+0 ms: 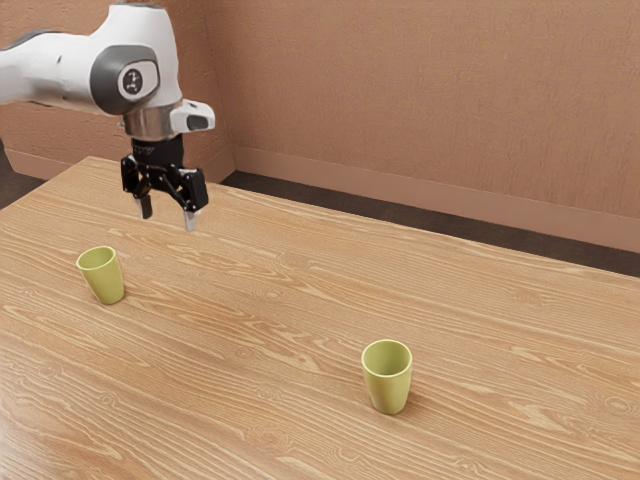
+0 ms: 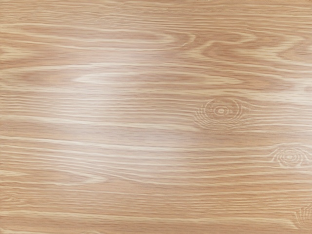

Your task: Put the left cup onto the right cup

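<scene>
There's the arm (image 1: 60, 65), glossy white and rounded, a grey joint cap (image 1: 133, 80) on its side, a silver wrist ring (image 1: 150, 122), and black jaws below, one tip pale.

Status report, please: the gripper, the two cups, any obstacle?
Gripper open, empty, above the table. Left cup standing, untouched; right cup standing apart. Nothing stands between them.

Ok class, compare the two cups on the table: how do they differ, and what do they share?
Place: the left cup stands at the exterior view's left; the right cup stands nearer the camera, further right.
Gripper: the left cup is close to the open gripper; the right cup is far from it.
Shared: both are green, upright and untouched on the table.
</scene>
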You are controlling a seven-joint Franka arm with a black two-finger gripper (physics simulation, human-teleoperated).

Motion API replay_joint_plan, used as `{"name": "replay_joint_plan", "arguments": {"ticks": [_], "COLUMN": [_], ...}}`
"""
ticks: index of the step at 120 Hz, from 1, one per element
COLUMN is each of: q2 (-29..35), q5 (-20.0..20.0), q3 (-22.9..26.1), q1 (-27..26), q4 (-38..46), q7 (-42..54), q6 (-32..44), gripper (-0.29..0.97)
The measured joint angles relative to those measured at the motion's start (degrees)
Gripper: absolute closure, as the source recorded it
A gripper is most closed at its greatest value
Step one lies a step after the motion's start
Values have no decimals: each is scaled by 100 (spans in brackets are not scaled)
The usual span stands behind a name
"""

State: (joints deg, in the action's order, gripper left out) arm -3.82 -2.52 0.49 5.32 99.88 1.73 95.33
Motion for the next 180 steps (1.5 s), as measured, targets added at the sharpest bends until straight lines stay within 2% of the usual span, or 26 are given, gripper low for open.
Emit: {"name": "replay_joint_plan", "arguments": {"ticks": [63,180], "q2": [321,325], "q5": [-12,-166], "q3": [19,65], "q1": [564,1622], "q4": [794,1036], "q7": [72,136], "q6": [541,821], "gripper": [0,0]}}
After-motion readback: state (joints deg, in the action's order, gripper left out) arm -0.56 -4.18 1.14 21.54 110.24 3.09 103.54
